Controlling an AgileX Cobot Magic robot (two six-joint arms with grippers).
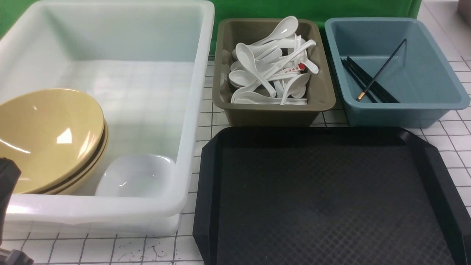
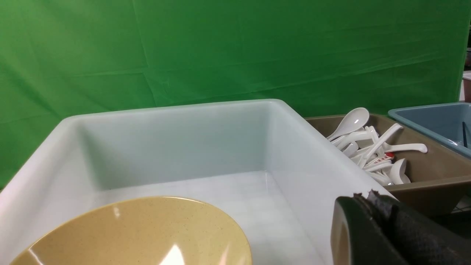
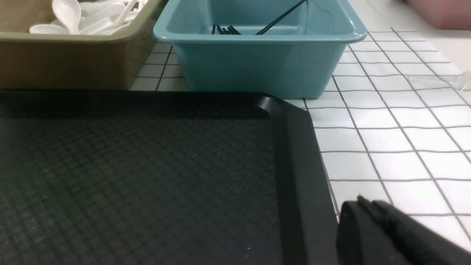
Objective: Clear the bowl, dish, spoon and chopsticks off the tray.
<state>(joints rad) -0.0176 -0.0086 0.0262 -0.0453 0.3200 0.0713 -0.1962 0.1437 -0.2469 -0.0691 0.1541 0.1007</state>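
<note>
On the gridded counter [image 1: 452,143], the black tray [image 1: 331,198] lies bare. Left of it, the white tub [image 1: 191,110] holds the tan bowl [image 1: 44,136], stacked on others, and the white dish [image 1: 136,176] beside it. Spoons [image 1: 268,70] fill the olive bin [image 1: 323,99]; chopsticks [image 1: 368,79] lie in the blue bin [image 1: 434,73]. Both grippers are shut.

From the front we look forward and down, close over the black tray [image 1: 331,198], with the white tub [image 1: 191,110], olive bin [image 1: 272,112] and blue bin [image 1: 401,110] behind. Our left wrist camera sits low at the tub's near edge, facing the green backdrop [image 2: 235,48]. Our right wrist camera skims the tray's right corner. Both wrist views share the two bins with the front.
</note>
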